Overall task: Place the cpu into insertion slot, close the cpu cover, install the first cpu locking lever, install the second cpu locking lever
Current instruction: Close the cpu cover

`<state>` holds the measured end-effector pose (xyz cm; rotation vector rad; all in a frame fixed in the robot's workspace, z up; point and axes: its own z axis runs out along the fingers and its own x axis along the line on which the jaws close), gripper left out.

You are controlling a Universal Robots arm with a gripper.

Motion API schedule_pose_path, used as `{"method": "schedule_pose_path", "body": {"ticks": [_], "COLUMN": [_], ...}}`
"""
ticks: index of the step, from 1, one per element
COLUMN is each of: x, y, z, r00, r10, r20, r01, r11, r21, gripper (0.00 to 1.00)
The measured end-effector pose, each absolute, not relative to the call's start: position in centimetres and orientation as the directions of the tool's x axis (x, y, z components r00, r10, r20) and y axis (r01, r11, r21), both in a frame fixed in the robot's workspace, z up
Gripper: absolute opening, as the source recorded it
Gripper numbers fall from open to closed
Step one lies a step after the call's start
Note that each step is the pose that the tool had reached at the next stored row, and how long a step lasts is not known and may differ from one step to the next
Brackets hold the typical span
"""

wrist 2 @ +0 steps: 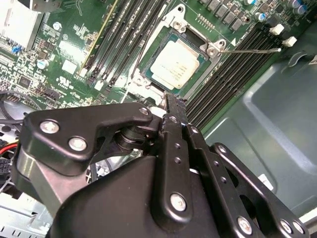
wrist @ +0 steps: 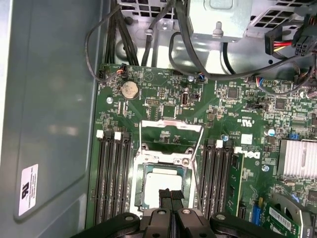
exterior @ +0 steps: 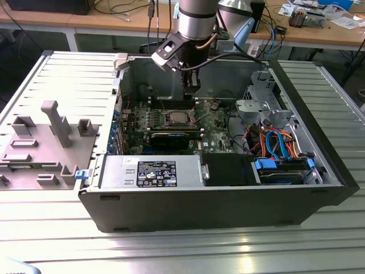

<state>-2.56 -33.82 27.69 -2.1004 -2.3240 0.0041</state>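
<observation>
The cpu (wrist 2: 176, 63) (wrist: 159, 184) lies flat in the insertion slot (exterior: 177, 118), its pale metal top showing. The cpu cover (wrist: 166, 157), a silver frame, appears to stand open at one end of the socket. One thin wire locking lever (wrist 2: 250, 49) sticks out across the memory slots. In the first wrist view two such wires (wrist: 140, 144) (wrist: 199, 158) run along both sides of the socket, seemingly unlatched. My gripper (exterior: 191, 87) (wrist: 169, 194) (wrist 2: 171, 105) hovers over the socket's edge, shut with nothing between its black fingers.
Black memory slots (wrist: 113, 178) flank the socket on both sides. A finned heatsink (wrist: 297, 157) and a graphics card (exterior: 171, 138) sit nearby. Case walls (exterior: 199, 208) surround the board; cables and a drive cage (exterior: 274, 140) fill the exterior view's right. A grey fixture tray (exterior: 40, 142) lies outside.
</observation>
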Motion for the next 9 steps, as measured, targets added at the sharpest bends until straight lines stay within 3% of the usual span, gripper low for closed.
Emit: {"method": "schedule_pose_path", "body": {"ticks": [9], "x": [-1.57], "y": [-33.82], "z": [27.69], "r00": [-0.101], "r10": [0.995], "r20": [0.005], "r01": [0.995], "r11": [0.101], "r21": [-0.008], "gripper": [0.11]}}
